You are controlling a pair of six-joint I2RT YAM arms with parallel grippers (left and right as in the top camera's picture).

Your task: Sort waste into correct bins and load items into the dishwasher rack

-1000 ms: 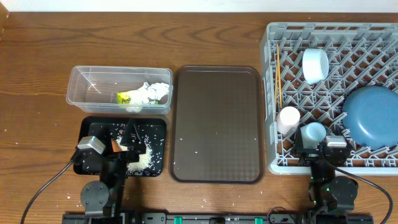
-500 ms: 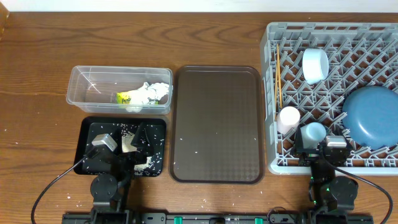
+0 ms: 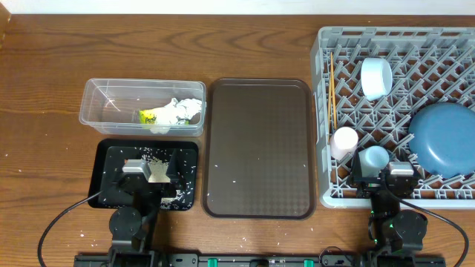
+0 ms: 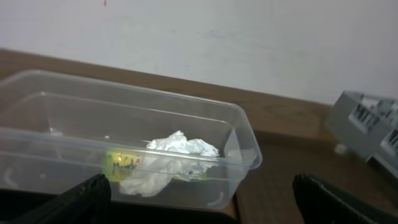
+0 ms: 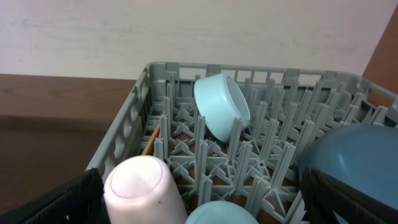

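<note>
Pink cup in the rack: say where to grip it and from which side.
Grip the pink cup around its side wall, from above. It seems to stand closed end up, leaving no rim to pinch. The rack wall is close on its left and the blue cup on its right, so the near and far sides look freest.
</note>
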